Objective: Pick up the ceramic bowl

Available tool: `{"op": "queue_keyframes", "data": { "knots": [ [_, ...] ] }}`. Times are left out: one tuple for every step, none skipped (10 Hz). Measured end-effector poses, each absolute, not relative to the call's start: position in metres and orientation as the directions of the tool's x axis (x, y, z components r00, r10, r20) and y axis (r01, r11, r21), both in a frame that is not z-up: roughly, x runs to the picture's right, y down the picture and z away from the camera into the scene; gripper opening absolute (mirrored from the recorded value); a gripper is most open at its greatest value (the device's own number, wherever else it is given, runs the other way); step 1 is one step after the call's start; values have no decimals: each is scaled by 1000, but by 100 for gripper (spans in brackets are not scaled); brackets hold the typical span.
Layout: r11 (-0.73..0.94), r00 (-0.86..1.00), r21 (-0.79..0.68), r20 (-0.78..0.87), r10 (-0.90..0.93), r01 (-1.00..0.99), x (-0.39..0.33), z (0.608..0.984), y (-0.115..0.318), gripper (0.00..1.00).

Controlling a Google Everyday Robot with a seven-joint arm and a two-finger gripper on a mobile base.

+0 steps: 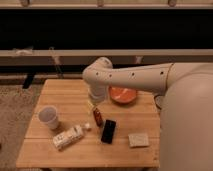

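The ceramic bowl (123,94) is round, orange-red and glossy. It sits on the wooden table (65,95) at the far right of middle, partly covered on its far side by my arm. My gripper (95,102) hangs at the end of the white arm, low over the table just left of the bowl and above a small brown bottle (97,118). It holds nothing that I can see.
A translucent whitish plastic cup (49,118) stands at the left. A white carton (68,137) lies near the front, with a black phone (108,131) and a tan sponge (138,139) to its right. My white body fills the right side.
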State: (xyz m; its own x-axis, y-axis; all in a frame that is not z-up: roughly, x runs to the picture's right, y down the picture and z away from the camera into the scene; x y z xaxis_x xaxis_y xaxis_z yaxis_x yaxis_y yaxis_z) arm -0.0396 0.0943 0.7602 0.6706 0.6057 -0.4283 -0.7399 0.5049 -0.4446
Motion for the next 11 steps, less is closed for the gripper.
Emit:
{"op": "queue_keyframes", "data": {
  "knots": [
    [502,667,-441,-434,606,-744,-38,761,94,80],
    [495,655,-431,-448,609,-755,-34,765,95,80],
    [475,626,-409,-477,617,-779,-16,776,95,80],
    [461,604,-391,-495,624,-797,2,787,93,80],
    [447,584,-376,-511,630,-812,21,797,90,80],
    [429,557,-355,-530,639,-831,46,813,84,80],
    [397,515,-328,-555,654,-857,78,831,76,80],
    [370,478,-302,-574,665,-879,107,847,71,80],
    [345,442,-276,-588,677,-897,132,861,64,80],
    [314,395,-241,-604,692,-918,162,878,54,80],
    [294,365,-218,-612,702,-931,181,891,47,80]
  ]
}}
